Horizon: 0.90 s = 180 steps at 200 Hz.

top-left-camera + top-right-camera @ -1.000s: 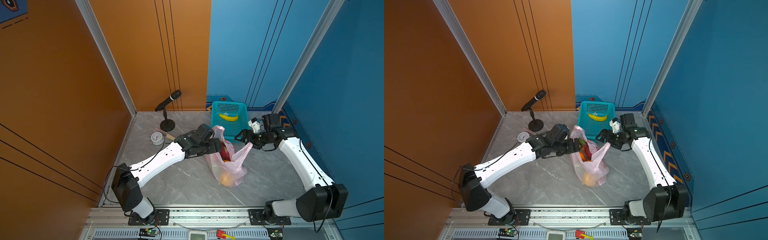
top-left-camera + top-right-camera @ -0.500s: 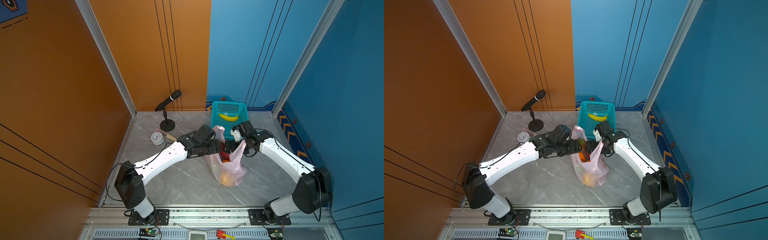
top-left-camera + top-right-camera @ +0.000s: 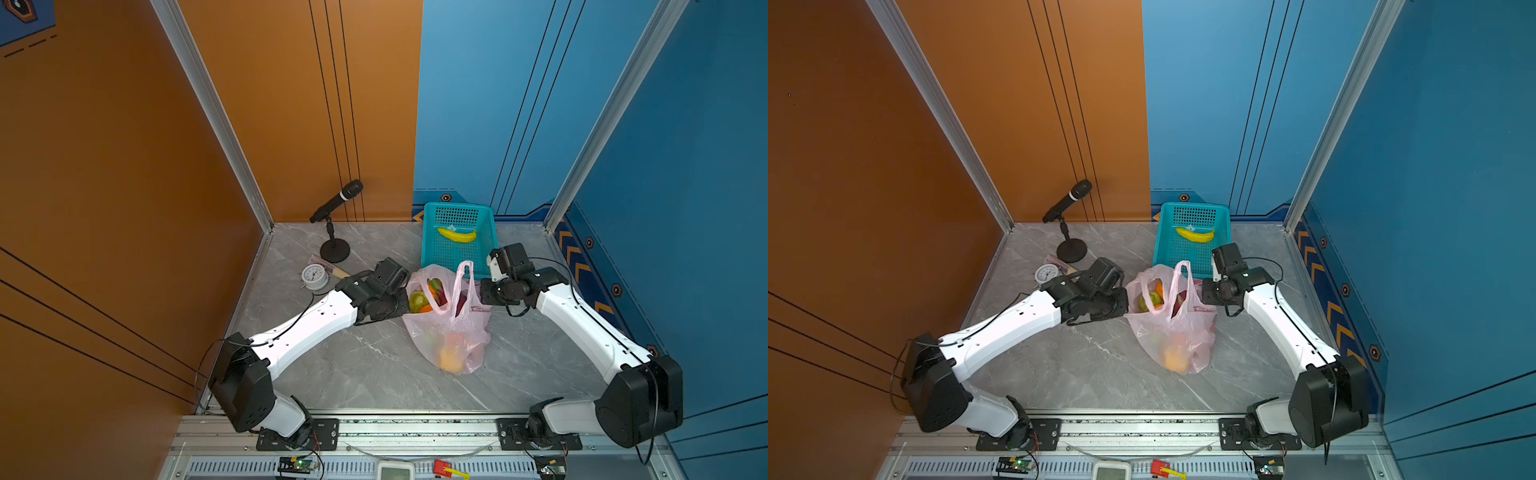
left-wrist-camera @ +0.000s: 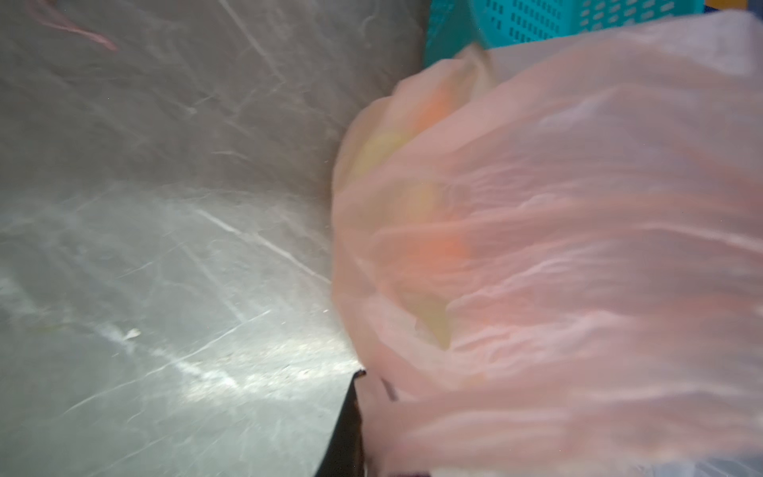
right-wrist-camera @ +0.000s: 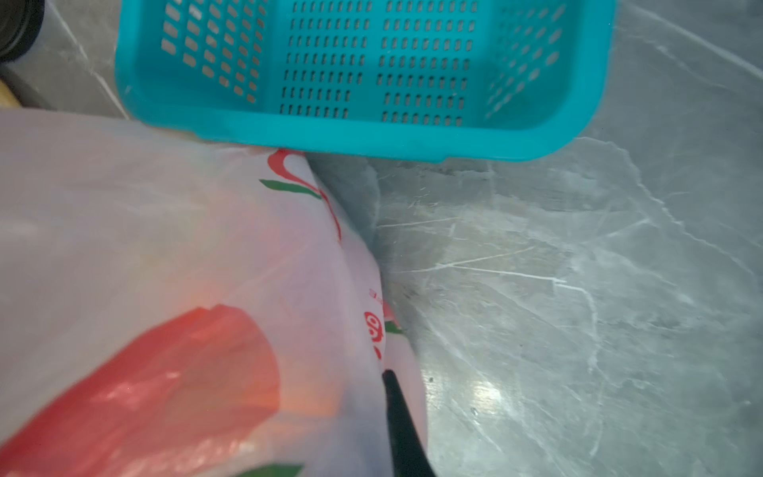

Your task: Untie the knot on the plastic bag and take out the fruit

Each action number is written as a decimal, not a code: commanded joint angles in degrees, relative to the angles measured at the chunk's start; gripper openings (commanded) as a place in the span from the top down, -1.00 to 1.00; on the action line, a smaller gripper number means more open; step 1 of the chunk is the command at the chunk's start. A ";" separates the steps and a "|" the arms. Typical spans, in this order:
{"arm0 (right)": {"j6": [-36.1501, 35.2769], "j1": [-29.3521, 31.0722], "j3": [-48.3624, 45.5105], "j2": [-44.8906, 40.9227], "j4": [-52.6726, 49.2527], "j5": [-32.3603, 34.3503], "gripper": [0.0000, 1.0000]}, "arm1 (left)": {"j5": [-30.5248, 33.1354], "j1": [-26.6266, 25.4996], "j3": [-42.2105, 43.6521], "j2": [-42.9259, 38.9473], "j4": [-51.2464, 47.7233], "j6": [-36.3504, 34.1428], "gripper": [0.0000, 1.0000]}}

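I see the plastic bag [image 3: 453,336] at centre frame in both top views, mouth spread. My left gripper [image 3: 404,299] pinches shut on its left rim, my right gripper [image 3: 480,296] on its right rim. The fruit [image 3: 417,300] sits inside, green and orange showing.

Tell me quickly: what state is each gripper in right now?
Left gripper: closed, pinching the plastic bag at the left side of its mouth.
Right gripper: closed, pinching the same bag at the right side.

White link shells [image 3: 307,328], black joint housings [image 3: 245,390]. Thin black cables [image 3: 306,306] alongside. Black base plates [image 3: 328,432] screwed onto aluminium rail [image 3: 415,422].
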<state>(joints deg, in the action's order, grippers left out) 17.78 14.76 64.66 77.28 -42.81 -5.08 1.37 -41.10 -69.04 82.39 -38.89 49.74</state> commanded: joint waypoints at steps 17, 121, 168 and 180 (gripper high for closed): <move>0.12 -7.12 -2.49 -3.95 1.81 -1.75 0.84 | 3.34 5.92 8.42 -11.73 -5.03 -0.87 0.87; 6.67 -7.46 -2.79 -3.06 3.92 -7.58 0.23 | 2.74 5.93 6.11 -14.76 -4.31 -4.92 -0.32; 6.85 -7.82 -0.06 -10.22 -0.30 -5.65 -0.32 | 4.59 6.31 0.70 -16.27 -4.78 -13.28 -0.69; 6.92 -7.86 0.86 -12.64 -1.37 -5.95 -0.41 | 5.10 6.43 -0.96 -16.76 -4.70 -16.19 -0.70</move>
<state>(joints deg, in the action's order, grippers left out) 24.32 7.11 62.54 69.95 -40.75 -11.77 4.03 -34.83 -66.11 67.40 -43.11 40.93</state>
